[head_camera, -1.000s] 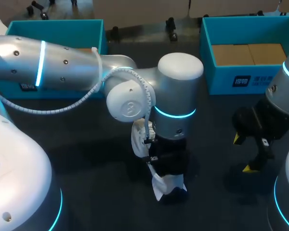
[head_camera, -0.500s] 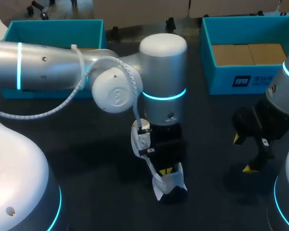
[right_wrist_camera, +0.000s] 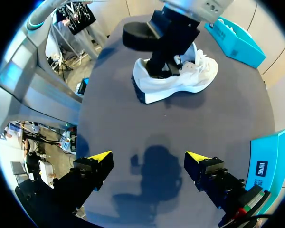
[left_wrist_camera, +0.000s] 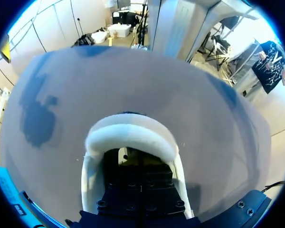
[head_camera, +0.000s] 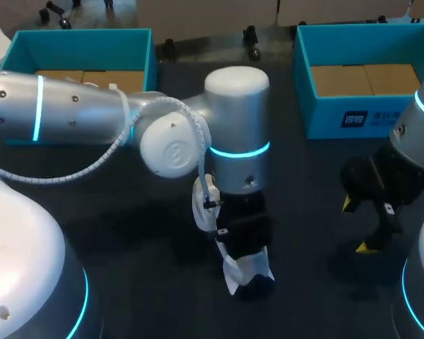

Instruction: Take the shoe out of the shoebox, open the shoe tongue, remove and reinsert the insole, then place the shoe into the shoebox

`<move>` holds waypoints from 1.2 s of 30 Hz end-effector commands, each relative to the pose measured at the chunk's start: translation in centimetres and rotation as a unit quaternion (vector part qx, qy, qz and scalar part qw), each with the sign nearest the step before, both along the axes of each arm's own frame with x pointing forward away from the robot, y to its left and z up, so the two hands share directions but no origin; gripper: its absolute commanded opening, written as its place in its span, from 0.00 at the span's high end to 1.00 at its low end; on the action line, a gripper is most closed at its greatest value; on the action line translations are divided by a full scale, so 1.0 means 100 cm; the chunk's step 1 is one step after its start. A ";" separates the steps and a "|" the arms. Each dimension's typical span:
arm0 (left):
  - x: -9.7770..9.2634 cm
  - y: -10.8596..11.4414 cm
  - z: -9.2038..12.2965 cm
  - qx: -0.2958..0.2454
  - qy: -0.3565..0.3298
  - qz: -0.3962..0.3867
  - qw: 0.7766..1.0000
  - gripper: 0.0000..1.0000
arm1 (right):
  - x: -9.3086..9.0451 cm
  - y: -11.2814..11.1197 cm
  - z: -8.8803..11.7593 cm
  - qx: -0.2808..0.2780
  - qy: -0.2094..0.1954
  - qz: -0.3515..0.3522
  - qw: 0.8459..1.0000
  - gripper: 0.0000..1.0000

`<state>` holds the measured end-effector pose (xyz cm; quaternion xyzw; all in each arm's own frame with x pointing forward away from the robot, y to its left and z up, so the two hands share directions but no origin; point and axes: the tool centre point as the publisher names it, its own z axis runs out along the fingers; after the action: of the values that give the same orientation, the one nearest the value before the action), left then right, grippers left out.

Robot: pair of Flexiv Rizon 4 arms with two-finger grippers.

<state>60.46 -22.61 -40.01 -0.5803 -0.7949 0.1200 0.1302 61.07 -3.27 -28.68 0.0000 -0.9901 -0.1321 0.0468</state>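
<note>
Two teal shoeboxes stand at the far edge of the dark tabletop (head_camera: 311, 176): the left shoebox (head_camera: 78, 35) and the right shoebox (head_camera: 325, 116), each with brown cardboard inside. One white shoe (head_camera: 242, 270) is present. It is outside both boxes, resting upright on its sole near the middle of the tabletop and well apart from each box. Two arms are in view. The left arm enters from the left side, runs across above the tabletop and turns its wrist straight down over the shoe. The left gripper (left_wrist_camera: 135, 161) is sunk into the shoe's opening, with the padded collar curving around it. It is closed, but whether on anything inside cannot be told, since the shoe hides it. The right arm stands at the right side. The right gripper (right_wrist_camera: 147, 161) hangs above bare tabletop, well apart from the shoe, its yellow tips spread wide with nothing between them.
</note>
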 end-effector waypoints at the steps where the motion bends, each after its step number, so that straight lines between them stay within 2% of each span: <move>1: -0.004 0.000 -0.009 0.008 -0.038 0.009 0.999 1.00 | 0.000 0.001 -0.001 -0.001 0.000 0.000 1.000 0.00; 11: 0.013 0.013 0.013 0.000 -0.086 0.015 0.996 1.00 | 0.000 0.001 -0.001 -0.001 0.000 0.000 1.000 0.00; 16: 0.008 0.013 0.029 -0.014 -0.087 0.004 0.996 1.00 | 0.000 0.001 -0.001 -0.001 0.000 0.000 1.000 0.00; 19: 0.003 0.010 0.031 -0.020 -0.074 -0.001 0.997 1.00 | 0.000 0.001 -0.001 -0.001 0.000 0.000 1.000 0.00; 22: 0.000 0.005 0.024 -0.003 -0.066 -0.012 0.998 1.00 | 0.000 0.001 -0.001 -0.001 0.000 0.000 1.000 0.00; 24: -0.002 0.001 0.014 0.028 -0.059 -0.028 0.997 1.00 | 0.000 0.001 -0.001 -0.001 0.000 0.000 1.000 0.00; 29: 0.001 -0.001 -0.006 0.057 -0.069 -0.032 0.995 1.00 | 0.000 0.001 -0.001 -0.001 0.000 0.000 1.000 0.00; 36: 0.005 -0.001 -0.020 0.049 -0.088 -0.015 0.995 1.00 | 0.000 0.001 -0.001 -0.001 0.000 0.000 1.000 0.00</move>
<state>60.95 -21.96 -40.59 -0.5948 -0.7976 0.0357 0.0934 61.07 -3.27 -28.68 0.0000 -0.9901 -0.1321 0.0468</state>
